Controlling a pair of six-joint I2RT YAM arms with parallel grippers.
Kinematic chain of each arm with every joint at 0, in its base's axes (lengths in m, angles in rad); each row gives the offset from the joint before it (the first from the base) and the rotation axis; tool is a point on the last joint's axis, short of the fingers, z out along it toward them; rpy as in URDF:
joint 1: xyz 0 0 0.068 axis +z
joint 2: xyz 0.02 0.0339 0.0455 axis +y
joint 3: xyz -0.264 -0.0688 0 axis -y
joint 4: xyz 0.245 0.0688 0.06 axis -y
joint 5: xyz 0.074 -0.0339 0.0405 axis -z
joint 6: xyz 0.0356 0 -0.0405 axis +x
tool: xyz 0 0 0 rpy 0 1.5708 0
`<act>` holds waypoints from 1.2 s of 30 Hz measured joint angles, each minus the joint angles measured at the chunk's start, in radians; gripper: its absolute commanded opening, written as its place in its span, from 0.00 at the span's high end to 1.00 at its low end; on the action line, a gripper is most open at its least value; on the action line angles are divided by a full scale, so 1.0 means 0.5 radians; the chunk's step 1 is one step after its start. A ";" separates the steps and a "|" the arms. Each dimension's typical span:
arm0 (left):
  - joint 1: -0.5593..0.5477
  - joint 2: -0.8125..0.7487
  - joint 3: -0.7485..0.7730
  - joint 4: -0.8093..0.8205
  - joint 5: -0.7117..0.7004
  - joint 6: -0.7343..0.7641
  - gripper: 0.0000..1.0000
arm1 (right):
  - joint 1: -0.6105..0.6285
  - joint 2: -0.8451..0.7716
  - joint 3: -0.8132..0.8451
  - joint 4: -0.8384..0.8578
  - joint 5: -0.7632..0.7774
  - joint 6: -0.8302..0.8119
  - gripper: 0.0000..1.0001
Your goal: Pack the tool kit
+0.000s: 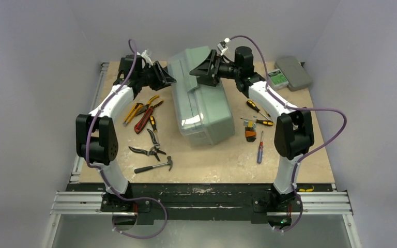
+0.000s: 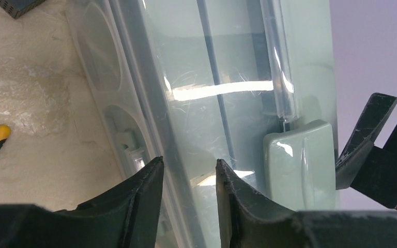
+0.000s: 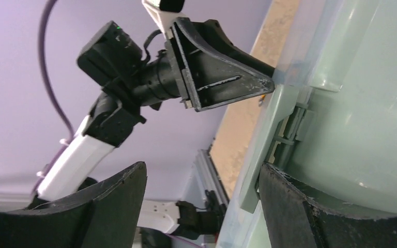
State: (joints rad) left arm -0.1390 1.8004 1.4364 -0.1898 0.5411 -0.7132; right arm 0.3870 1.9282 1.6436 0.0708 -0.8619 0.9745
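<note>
A pale wooden table (image 1: pixel 289 155) carries the large sage-green plastic toolbox with translucent lid (image 1: pixel 207 111) at its centre. The left gripper (image 2: pixel 186 168) straddles the lid's left rim with its jaws narrowed; whether they pinch it I cannot tell. The right gripper (image 3: pixel 201 173) gapes wide beside a pale green latch flap (image 3: pixel 269 134), grasping nothing. Yellow-handled pliers (image 1: pixel 147 106), a black-handled hammer (image 1: pixel 155 165) and a blue-handled screwdriver (image 1: pixel 260 147) lie loose on either side of the toolbox.

Sage-green toolbox (image 1: pixel 207 111) with translucent lid (image 2: pixel 207 77), central, slightly skewed. Tools lie loose outside box: pliers (image 1: pixel 151 105), red knife (image 1: pixel 143 120), hammer (image 1: pixel 155 165) on left; screwdrivers (image 1: pixel 253 107) on right.
</note>
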 measured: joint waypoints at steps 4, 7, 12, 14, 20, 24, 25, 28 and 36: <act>0.001 0.001 -0.001 0.005 0.002 0.000 0.62 | -0.034 -0.003 -0.156 0.408 -0.075 0.337 0.25; -0.001 0.001 -0.001 0.007 0.005 -0.001 0.63 | -0.057 -0.005 -0.214 0.551 -0.092 0.473 0.24; -0.003 -0.001 -0.001 0.000 0.001 0.007 0.63 | -0.046 -0.021 -0.021 -0.019 0.020 0.110 0.21; -0.004 -0.002 0.000 -0.006 0.000 0.008 0.63 | -0.015 -0.018 0.143 -0.417 0.121 -0.157 0.20; -0.038 -0.004 0.000 -0.020 0.008 0.007 0.63 | 0.065 -0.018 0.424 -0.976 0.381 -0.577 0.16; -0.064 -0.005 -0.001 -0.031 0.022 0.009 0.62 | 0.069 -0.043 0.520 -1.227 0.542 -0.768 0.12; -0.066 -0.008 0.000 -0.035 0.023 0.014 0.62 | 0.070 -0.063 0.521 -1.280 0.584 -0.800 0.11; -0.067 -0.015 -0.001 -0.057 0.029 0.032 0.62 | 0.069 -0.137 0.521 -1.450 0.720 -0.896 0.11; -0.068 -0.046 -0.021 -0.098 0.044 0.048 0.60 | 0.015 -0.336 0.513 -1.637 0.986 -1.035 0.01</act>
State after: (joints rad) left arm -0.1730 1.7775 1.4261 -0.2386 0.5632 -0.6891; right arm 0.3946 1.7603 1.9003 -0.7475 -0.3691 0.4568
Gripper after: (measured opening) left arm 0.394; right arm 0.951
